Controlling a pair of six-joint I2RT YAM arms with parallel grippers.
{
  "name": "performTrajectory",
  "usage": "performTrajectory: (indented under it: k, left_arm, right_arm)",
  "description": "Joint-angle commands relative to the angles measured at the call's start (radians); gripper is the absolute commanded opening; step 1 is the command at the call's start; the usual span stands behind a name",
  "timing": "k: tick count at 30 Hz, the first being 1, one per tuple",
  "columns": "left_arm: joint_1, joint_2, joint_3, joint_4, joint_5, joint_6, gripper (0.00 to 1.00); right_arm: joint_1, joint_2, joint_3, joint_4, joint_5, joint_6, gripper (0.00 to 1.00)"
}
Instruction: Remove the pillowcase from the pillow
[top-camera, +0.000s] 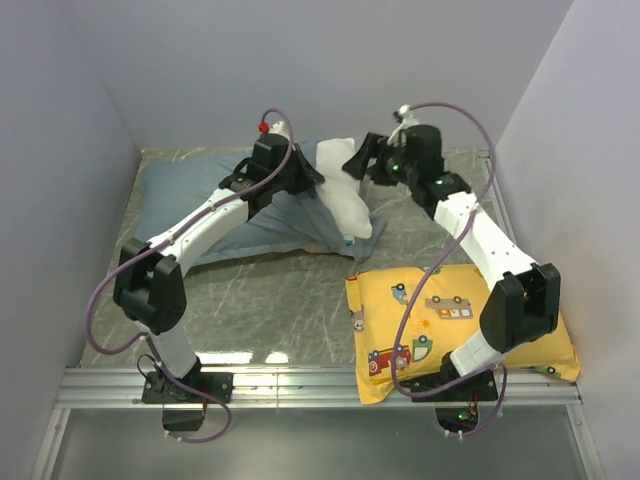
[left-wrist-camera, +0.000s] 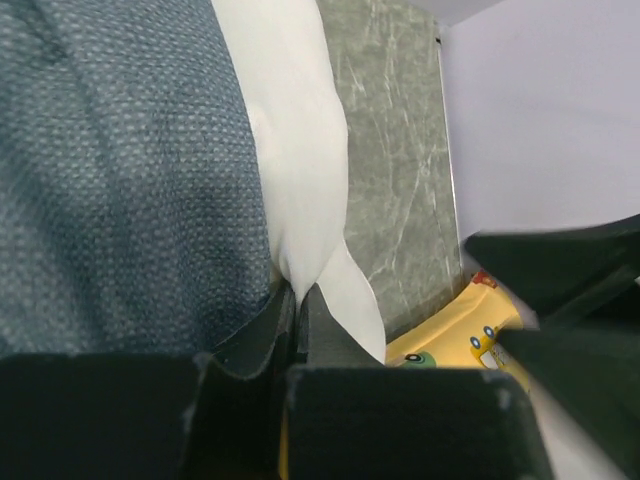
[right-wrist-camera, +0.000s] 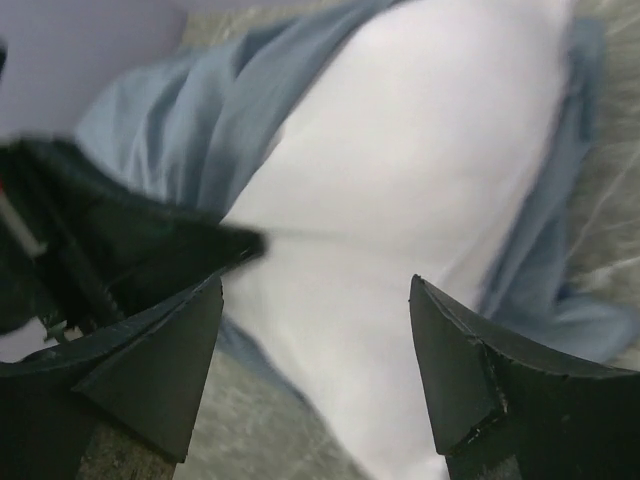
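**Pillow partly out of its pillowcase**

The pillowcase (top-camera: 190, 195) lies at the far left of the tabletop (top-camera: 270, 300). The white pillow (top-camera: 345, 200) sticks out of its right end, towards the middle. The left tool (left-wrist-camera: 297, 310) is pressed narrow and pinches the pillowcase edge, just beside the pillow. The right tool (right-wrist-camera: 315, 350) stands wide and holds nothing, with the bare pillow in front of it. A yellow printed pillow (top-camera: 450, 310) lies near the base of the right arm.
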Motion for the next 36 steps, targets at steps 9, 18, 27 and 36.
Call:
performTrajectory:
  k: [9,18,27,36]
  left_arm:
    - [-0.025,-0.011,0.027,0.115,0.060,-0.012,0.00]
    - [-0.025,-0.041,0.041,0.080,0.068,0.051,0.46]
    - [-0.027,-0.262,-0.010,-0.179,-0.232,0.137,0.78]
    - [0.044,-0.310,-0.154,-0.385,-0.633,0.088,0.85]
  right_arm:
    - [0.128,0.118,-0.138,0.028,0.212,-0.109,0.83]
    - [0.128,0.199,-0.121,0.071,0.153,-0.066,0.00]
    - [0.128,0.142,-0.104,0.025,0.272,-0.052,0.00]
    - [0.128,0.104,-0.087,0.011,0.288,-0.059,0.00]
